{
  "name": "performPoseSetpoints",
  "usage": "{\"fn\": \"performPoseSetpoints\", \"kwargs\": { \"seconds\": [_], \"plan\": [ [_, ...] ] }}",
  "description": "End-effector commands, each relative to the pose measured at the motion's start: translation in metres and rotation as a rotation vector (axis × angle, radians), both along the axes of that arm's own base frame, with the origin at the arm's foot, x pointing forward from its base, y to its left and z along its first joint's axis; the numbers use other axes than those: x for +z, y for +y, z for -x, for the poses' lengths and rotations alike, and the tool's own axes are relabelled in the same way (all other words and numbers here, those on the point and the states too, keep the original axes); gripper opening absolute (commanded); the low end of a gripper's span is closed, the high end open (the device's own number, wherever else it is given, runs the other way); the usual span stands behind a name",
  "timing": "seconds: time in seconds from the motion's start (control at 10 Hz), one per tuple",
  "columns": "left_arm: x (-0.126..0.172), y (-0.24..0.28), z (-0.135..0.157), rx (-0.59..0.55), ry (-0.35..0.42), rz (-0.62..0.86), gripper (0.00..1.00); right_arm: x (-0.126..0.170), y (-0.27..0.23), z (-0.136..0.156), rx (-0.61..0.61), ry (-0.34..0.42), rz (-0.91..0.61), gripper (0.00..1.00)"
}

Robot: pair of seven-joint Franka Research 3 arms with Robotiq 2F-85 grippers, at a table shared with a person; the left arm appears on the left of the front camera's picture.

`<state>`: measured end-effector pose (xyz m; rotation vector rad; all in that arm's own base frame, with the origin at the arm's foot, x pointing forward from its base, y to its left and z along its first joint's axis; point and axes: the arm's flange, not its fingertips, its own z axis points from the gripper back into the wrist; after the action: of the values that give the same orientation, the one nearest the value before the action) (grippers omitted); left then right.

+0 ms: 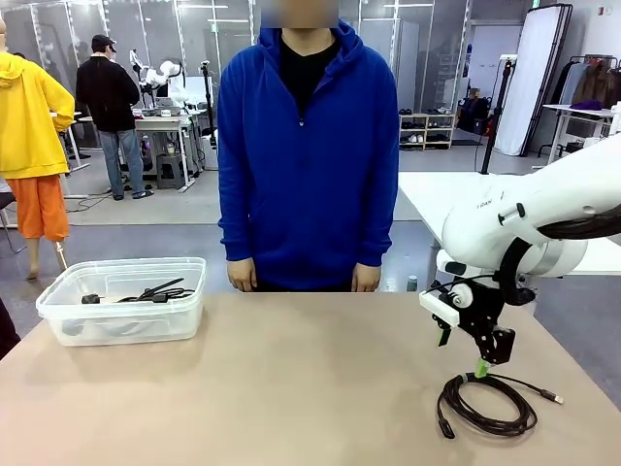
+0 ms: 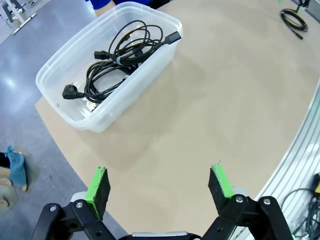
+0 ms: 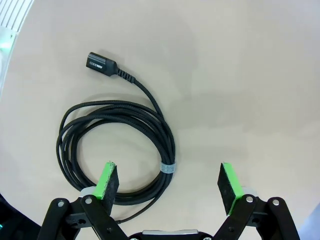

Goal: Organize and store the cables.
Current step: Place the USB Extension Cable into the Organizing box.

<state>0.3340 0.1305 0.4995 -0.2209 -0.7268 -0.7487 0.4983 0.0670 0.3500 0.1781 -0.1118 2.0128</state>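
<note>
1. The right gripper (image 3: 170, 182) stood with its jaws spread wide and nothing between them; its green pads (image 3: 106, 180) pointed down at the table (image 3: 240, 75).
2. In the front view the right gripper (image 1: 482, 367) hung just above the near right part of the table (image 1: 291, 379), its green tip close over the top of the coiled cable (image 1: 488, 403); whether the tip touched the cord could not be told.
3. In the right wrist view the coiled cable (image 3: 115, 145) lay flat on the table, a round loop of thin black cord bound by a pale band (image 3: 168, 168). One side of the loop, at the band, ran between the two pads, while most of the coil lay beyond the pad at picture left. A black plug end (image 3: 100, 65) reached out from the coil, away from the gripper.
4. A silver-tipped plug (image 1: 553, 397) trailed from the coil toward the table's right edge.
5. The left gripper (image 2: 160, 185) was likewise fully released and empty, poised over the table's near left edge.
6. Ahead of the left gripper, well apart from it, a clear plastic bin (image 2: 75, 115) held stored black cables (image 2: 120, 60) tangled in its base.
7. In the front view that bin (image 1: 121, 320) sat at the far left of the table.
8. A person in a blue hooded top (image 1: 309, 155) stood at the far side, hands (image 1: 242, 277) hanging at the table's edge.
</note>
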Motion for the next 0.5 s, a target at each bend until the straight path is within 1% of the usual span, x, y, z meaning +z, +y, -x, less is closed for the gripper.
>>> {"fn": "performPoseSetpoints", "kwargs": {
  "seconds": [0.0,0.4],
  "plan": [
    [0.0,0.001,-0.003,-0.006,-0.027,0.002,1.0,-0.007,0.0,-0.007,-0.026,-0.015,0.017,1.0],
    [0.0,0.001,-0.003,-0.006,-0.027,0.002,1.0,-0.032,-0.005,-0.015,-0.061,-0.014,0.031,1.0]
  ]
}}
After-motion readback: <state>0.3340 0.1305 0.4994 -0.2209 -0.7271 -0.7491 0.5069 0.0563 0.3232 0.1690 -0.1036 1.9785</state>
